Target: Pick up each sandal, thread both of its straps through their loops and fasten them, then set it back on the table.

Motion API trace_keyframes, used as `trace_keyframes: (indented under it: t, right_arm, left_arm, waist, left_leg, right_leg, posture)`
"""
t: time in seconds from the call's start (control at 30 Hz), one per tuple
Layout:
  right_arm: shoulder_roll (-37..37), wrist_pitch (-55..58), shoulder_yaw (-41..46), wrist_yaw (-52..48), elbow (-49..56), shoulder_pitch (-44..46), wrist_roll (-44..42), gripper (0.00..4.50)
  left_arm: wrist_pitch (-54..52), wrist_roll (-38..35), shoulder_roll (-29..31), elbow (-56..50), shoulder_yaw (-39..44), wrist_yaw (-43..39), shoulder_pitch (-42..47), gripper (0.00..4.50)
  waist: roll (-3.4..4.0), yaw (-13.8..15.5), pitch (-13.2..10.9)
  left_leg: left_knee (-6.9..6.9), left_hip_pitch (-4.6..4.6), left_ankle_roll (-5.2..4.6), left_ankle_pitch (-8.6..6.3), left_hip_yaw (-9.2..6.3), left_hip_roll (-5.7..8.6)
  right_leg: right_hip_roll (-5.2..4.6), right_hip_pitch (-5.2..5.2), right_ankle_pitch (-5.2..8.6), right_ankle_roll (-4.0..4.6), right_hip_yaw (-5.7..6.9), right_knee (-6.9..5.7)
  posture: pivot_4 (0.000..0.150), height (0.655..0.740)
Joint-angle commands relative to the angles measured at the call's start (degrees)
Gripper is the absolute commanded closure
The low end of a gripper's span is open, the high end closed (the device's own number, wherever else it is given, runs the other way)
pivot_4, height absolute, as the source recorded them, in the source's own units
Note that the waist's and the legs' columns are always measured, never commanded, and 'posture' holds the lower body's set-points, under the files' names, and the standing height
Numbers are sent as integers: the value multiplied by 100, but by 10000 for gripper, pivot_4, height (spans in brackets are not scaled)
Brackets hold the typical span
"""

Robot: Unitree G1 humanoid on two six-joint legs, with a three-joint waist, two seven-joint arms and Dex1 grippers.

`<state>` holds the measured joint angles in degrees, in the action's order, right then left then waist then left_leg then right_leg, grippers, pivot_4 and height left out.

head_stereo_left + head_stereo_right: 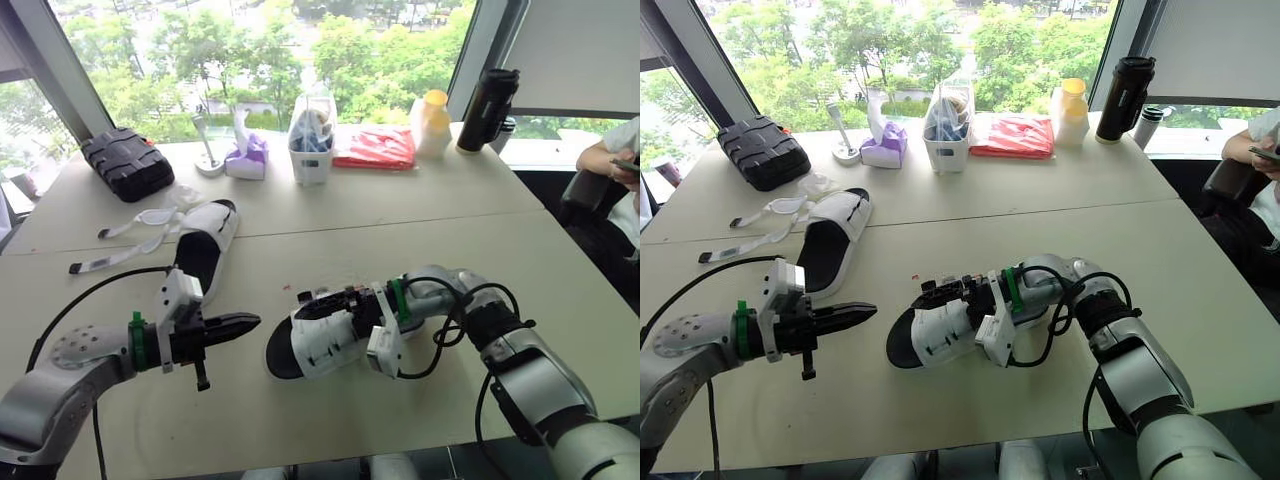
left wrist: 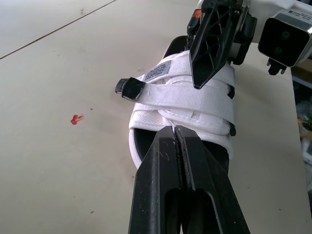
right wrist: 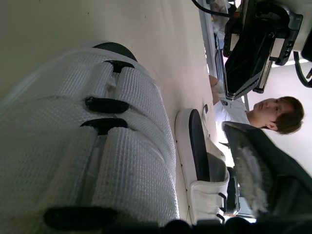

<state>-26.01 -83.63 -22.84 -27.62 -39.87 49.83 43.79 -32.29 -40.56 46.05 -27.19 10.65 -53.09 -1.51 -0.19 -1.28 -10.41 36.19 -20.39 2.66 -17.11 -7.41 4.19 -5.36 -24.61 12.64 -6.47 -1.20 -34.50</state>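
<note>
Sandal point(image 1: 318, 345) just beside left hand point(image 1: 252, 321)

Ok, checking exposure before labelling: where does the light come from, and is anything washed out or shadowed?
Left eye view: daylight enters through the window behind the table, trees outside very bright. Left wrist view: the sandal casts only a faint shadow. Right wrist view: the left hand is dark against a bright background.

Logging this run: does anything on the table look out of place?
On the far sandal, both straps lie unfastened, splayed across the table beside it. A small red mark sits near the closer sandal.
</note>
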Motion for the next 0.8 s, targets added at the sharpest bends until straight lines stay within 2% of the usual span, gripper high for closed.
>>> trace_keyframes:
  t: [0.03, 0.1, 0.13, 0.3, 0.37, 0.43, 0.5, 0.63, 0.8]
  right_arm:
    - [-25, -22, -65, 477, -21, 142, 316, 32543]
    - [-75, 19, -92, 724, -7, 167, 493, 41053]
    - [-111, 56, -71, 848, 4, 172, 521, 42628]
    - [-247, 1109, 218, 1349, -17, 341, 398, 42628]
    - [-240, 1956, 326, 1446, -149, 463, 348, 42628]
    - [-93, 3625, 585, 1537, -385, 700, 328, 42628]
    - [-15, 4701, 659, 1717, -573, 946, 389, 42628]
    - [203, 6463, 465, 2378, -1580, 1661, 614, 42628]
    - [549, 7659, 229, 2809, -2672, 2225, 500, 42628]
  left_arm:
    - [50, -43, -12, -190, 257, 100, -37, 45000]
    - [59, -44, -22, -203, 265, 132, -50, 45000]
    - [61, -51, -44, -215, 268, 161, -55, 45000]
    - [118, -31, -289, -134, 307, 427, 13, 45000]
    - [150, -3, -377, -122, 309, 511, 47, 45000]
    - [197, 124, -407, -71, 267, 562, 51, 45000]
    - [244, 231, -428, -40, 209, 583, 51, 45000]
    - [300, 333, -518, -61, 117, 638, 55, 45000]
    - [334, 422, -642, -97, 100, 716, 47, 45000]
  waist:
    - [0, 0, 0]
    - [0, 1, 0]
    - [0, 2, 0]
    - [-1, 9, 0]
    - [-2, 9, 0]
    - [-3, 5, -1]
    - [-3, 9, -1]
    - [-3, -8, -2]
    - [-3, -67, -1]
  left_leg:
    - [0, 0, 2, 1, 0, -1]
    - [1, 0, 9, 5, 0, -1]
    - [1, 0, 11, 6, 1, -1]
    - [12, 1, 15, 10, 7, 0]
    - [18, 1, 17, 11, 11, 0]
    - [22, 2, 21, 14, 14, -1]
    - [27, 0, 24, 16, 18, -3]
    - [26, -6, 25, 17, 19, -3]
    - [11, -13, 26, 17, 30, -4]
  right_leg:
    - [2, -2, 0, 2, 0, -4]
    - [2, -5, -1, 3, -1, -11]
    - [2, -5, -1, 4, -2, -13]
    - [2, -5, -5, 10, -6, -31]
    - [2, -9, -4, 11, -10, -45]
    - [2, -10, -4, 11, -10, -53]
    - [4, -13, -7, 17, -11, -63]
    - [4, -25, -8, 20, -15, -64]
    - [2, -38, -4, 29, -18, -63]
  posture:
    - [1500, 7400]
    - [1500, 7400]
    - [1500, 7400]
    - [1500, 7400]
    - [1500, 7400]
    - [1500, 7400]
    - [1500, 7400]
    - [1500, 7400]
    - [1500, 7400]
